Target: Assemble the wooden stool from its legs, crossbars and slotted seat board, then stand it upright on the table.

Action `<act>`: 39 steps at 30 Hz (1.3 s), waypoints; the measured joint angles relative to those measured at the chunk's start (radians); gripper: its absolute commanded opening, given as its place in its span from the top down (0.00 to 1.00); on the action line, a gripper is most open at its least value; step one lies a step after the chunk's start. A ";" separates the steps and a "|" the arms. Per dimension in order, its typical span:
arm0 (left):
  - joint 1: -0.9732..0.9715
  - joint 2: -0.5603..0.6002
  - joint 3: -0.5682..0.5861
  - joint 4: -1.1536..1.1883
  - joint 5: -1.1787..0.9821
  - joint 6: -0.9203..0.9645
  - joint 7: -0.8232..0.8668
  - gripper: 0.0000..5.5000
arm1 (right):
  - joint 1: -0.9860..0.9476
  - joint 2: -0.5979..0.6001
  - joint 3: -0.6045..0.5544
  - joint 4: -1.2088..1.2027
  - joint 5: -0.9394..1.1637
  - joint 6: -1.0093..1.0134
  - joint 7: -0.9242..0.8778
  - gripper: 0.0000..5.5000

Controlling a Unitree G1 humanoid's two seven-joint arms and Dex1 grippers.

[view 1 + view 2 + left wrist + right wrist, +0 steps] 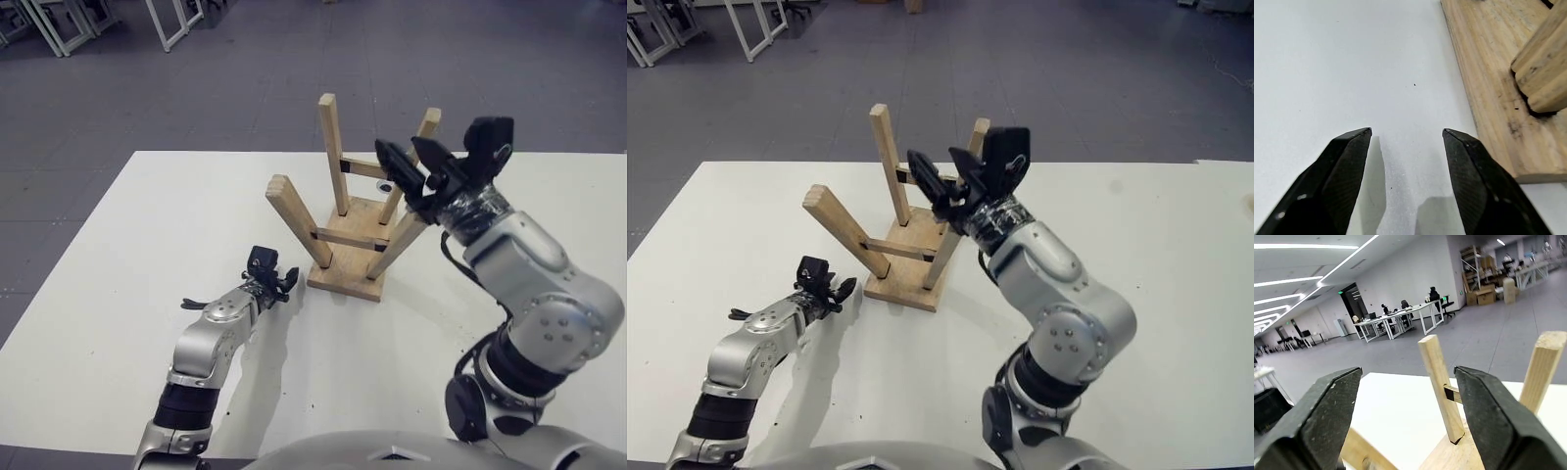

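The wooden stool (pixel 345 245) stood inverted on the desk (pixel 127 294). The left gripper (pixel 1407 132) had its jaws apart beside the seat board (pixel 1484 73); the right gripper (pixel 411 162) had its jaws apart near the upturned legs (pixel 333 147).

Left arm (pixel 211 338) extended forward and low, left gripper (pixel 271 277) fingers parted; right arm (pixel 534 284) bent at the elbow, raised, right gripper (pixel 416 168) aimed forward-left, fingers spread wide.

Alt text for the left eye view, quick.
A wooden stool sits upside down on a white table, legs pointing up. The right end effector is open by its far legs; the left end effector is open beside the stool.
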 measured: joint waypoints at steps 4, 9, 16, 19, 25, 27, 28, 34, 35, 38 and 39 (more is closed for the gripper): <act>-0.008 -0.016 0.002 0.005 0.024 -0.002 -0.007 0.51 | -0.045 0.075 -0.020 0.057 0.021 -0.005 -0.047 0.37; 0.017 -0.038 0.009 0.003 0.034 -0.004 -0.007 0.51 | -0.349 0.027 -0.249 0.126 0.174 0.002 -0.137 0.37; 0.065 -0.052 0.063 -0.099 -0.014 -0.003 -0.043 0.51 | 0.135 -0.606 0.149 0.216 -0.141 -0.159 0.204 0.37; 0.112 -0.052 0.103 -0.156 -0.035 0.005 -0.057 0.51 | 0.148 -0.598 0.240 0.188 -0.159 -0.174 0.234 0.37; 0.121 -0.036 0.155 -0.151 -0.036 0.011 -0.071 0.51 | -0.093 -0.251 0.290 0.157 0.001 -0.147 0.204 0.37; 0.120 -0.023 0.170 -0.139 -0.034 0.006 -0.084 0.51 | -0.109 -0.231 0.249 0.171 0.028 -0.126 0.198 0.37; 0.119 -0.013 0.174 -0.135 -0.034 0.005 -0.100 0.51 | -0.106 -0.242 0.237 0.174 0.029 -0.121 0.200 0.37; 0.091 0.242 0.282 -0.208 -0.272 0.034 -0.514 0.45 | 0.073 -0.472 0.125 0.162 0.170 -0.038 0.414 0.38; 0.077 0.288 0.294 -0.225 -0.309 0.054 -0.567 0.45 | 0.101 -0.543 0.117 0.174 0.174 -0.042 0.482 0.38; -0.021 0.395 0.328 -0.254 -0.408 0.105 -0.666 0.45 | 0.131 -0.760 0.106 0.322 0.097 -0.144 0.668 0.38; -0.078 0.415 0.332 -0.263 -0.440 0.125 -0.677 0.45 | 0.122 -0.809 0.109 0.396 0.044 -0.211 0.709 0.38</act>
